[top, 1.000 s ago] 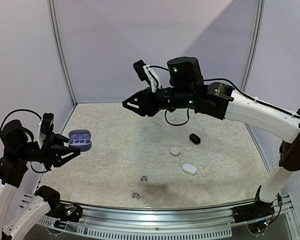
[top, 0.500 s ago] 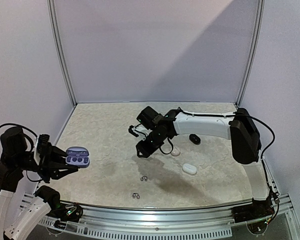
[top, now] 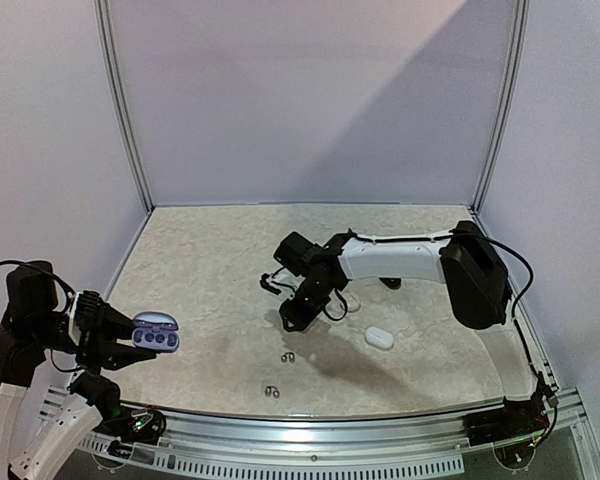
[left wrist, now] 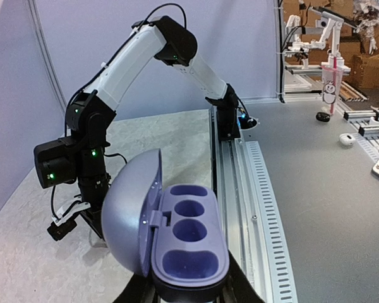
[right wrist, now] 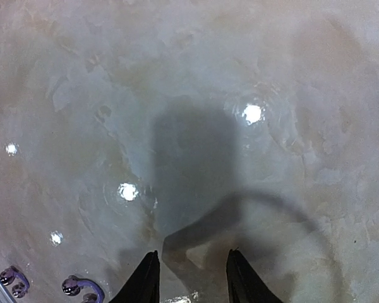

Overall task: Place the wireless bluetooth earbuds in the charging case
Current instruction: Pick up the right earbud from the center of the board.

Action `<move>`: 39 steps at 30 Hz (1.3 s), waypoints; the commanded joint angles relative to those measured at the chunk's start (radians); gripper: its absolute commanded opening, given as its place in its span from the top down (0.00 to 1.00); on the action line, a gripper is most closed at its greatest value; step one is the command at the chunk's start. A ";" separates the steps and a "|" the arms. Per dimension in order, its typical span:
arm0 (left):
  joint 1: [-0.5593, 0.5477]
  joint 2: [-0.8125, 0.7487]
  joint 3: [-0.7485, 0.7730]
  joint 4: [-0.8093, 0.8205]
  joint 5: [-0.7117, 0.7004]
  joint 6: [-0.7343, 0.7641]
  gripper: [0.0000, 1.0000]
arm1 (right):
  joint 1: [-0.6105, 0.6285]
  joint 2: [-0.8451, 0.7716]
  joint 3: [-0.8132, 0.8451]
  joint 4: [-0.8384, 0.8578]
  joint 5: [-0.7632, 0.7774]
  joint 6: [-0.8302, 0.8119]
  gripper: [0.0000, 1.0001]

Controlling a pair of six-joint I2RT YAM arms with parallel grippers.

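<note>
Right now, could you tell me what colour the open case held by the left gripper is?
Lavender-purple; the charging case shows best in the left wrist view.

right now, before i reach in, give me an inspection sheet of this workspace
surface: mottled beige tabletop, arm's shadow on it
job's things: open lavender plastic charging case, wells empty; small grey-lavender earbuds loose near front edge
clutter: closed white oval case
grippers: left gripper shut on the lavender case; right gripper open above the tabletop
cables: black cable looped at right wrist
surroundings: pale walls, metal rail along near edge
</note>
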 commanded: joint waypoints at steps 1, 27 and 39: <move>-0.008 -0.017 -0.001 -0.037 0.005 0.028 1.00 | 0.004 0.024 -0.036 -0.023 -0.041 -0.026 0.64; -0.007 -0.026 0.001 -0.052 -0.006 0.030 1.00 | 0.101 -0.066 -0.135 -0.110 -0.056 -0.073 0.72; -0.008 -0.023 -0.005 -0.049 -0.014 0.033 1.00 | 0.136 -0.112 -0.171 -0.090 -0.077 -0.010 0.70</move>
